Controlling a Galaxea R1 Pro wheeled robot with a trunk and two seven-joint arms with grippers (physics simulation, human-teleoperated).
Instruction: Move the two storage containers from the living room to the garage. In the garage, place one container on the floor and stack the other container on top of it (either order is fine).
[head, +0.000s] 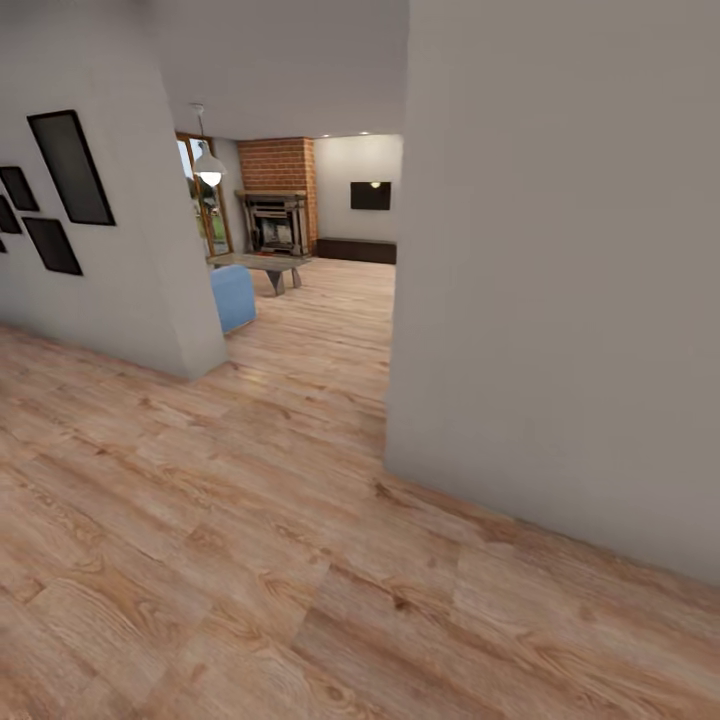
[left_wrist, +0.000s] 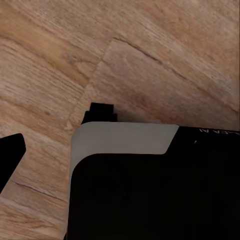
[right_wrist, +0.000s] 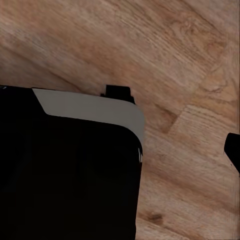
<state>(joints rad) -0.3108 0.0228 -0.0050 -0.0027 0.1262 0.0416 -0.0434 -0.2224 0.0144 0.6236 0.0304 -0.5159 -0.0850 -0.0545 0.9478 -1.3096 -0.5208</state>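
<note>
The two storage containers and the garage are out of view. Ahead, through an opening between two walls, lies the living room (head: 330, 285) with its brick fireplace (head: 277, 222), blue sofa (head: 233, 296) and coffee table (head: 262, 265). In the left wrist view one dark fingertip (left_wrist: 11, 152) hangs over the wood planks beside my own black and grey body (left_wrist: 150, 195). The right wrist view shows a dark fingertip (right_wrist: 233, 150) at the frame's edge and the same black body (right_wrist: 70, 170). Nothing is seen held.
A white wall corner (head: 190, 320) with black picture frames (head: 70, 165) stands at the left. A broad white wall (head: 560, 300) juts out at the right, its corner close ahead. Light wood-plank flooring (head: 250, 520) runs between them toward the garden doors (head: 205, 205).
</note>
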